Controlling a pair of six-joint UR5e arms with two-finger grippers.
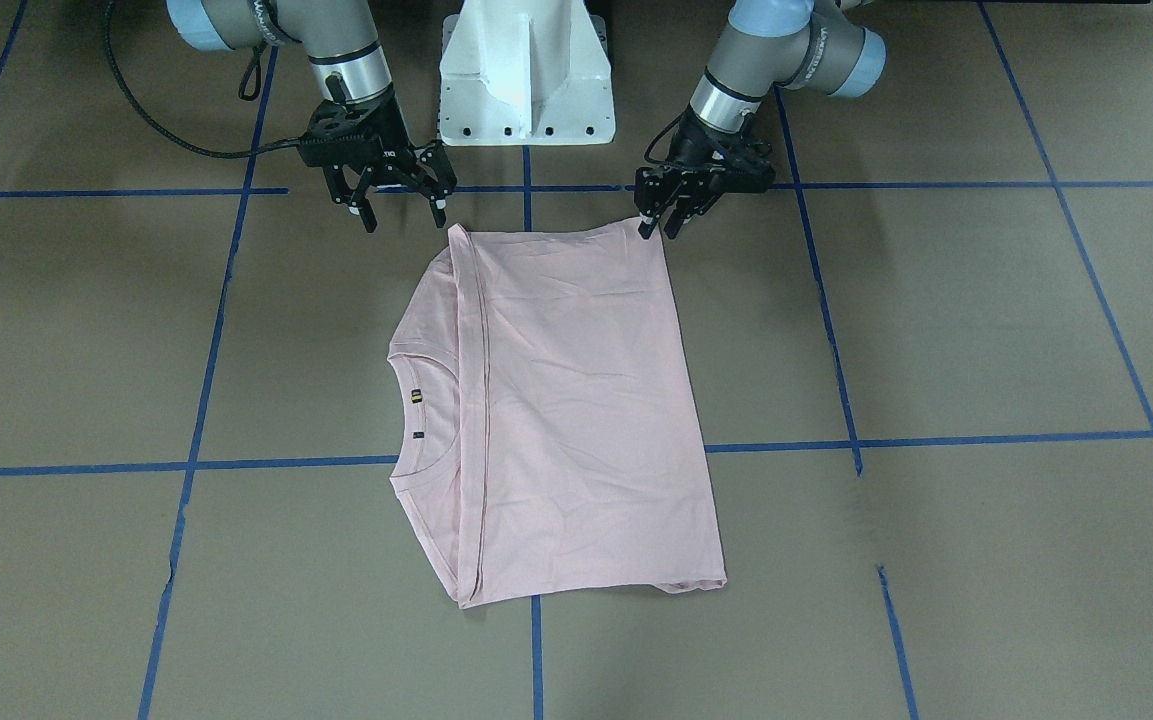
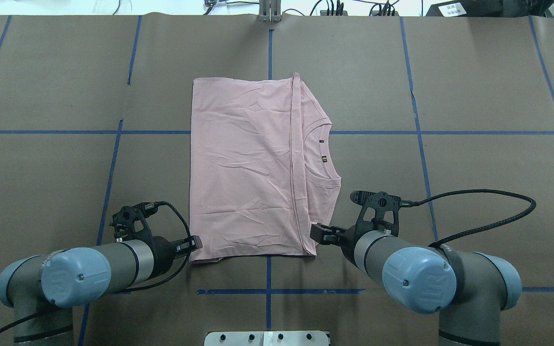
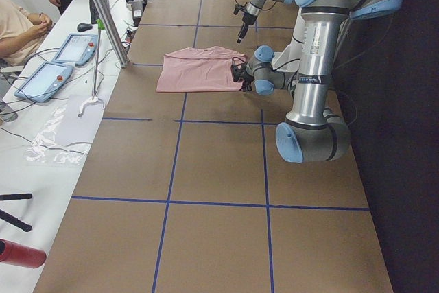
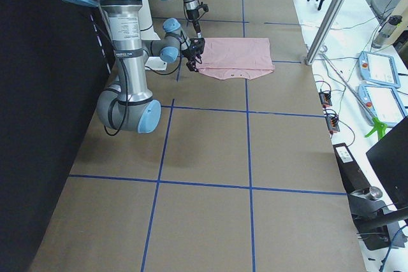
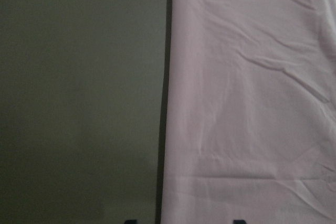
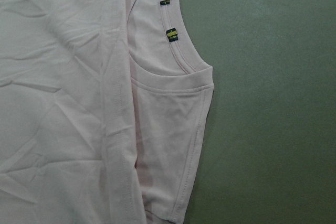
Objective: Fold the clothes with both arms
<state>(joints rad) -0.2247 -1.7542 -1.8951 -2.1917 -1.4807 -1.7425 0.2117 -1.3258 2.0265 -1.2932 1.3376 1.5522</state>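
Note:
The pale pink T-shirt (image 1: 576, 400) lies flat on the brown table, folded so the hem band (image 1: 481, 400) crosses just short of the ribbed neck (image 1: 426, 410). The print is hidden. The shirt also shows in the overhead view (image 2: 243, 163). My left gripper (image 1: 661, 225) is open, low at the shirt's near corner (image 2: 194, 245). In the left wrist view the shirt's edge (image 5: 252, 103) runs between its fingertips. My right gripper (image 1: 404, 215) is wide open and empty, just beside the other near corner (image 2: 322, 233). The right wrist view shows the neck and small tags (image 6: 172, 34).
The white pedestal base (image 1: 526, 80) stands between the arms at the robot's table edge. Blue tape lines (image 1: 936, 440) grid the table. A metal pole (image 3: 103, 12), tablets (image 3: 48, 77) and seated operators are along the far side.

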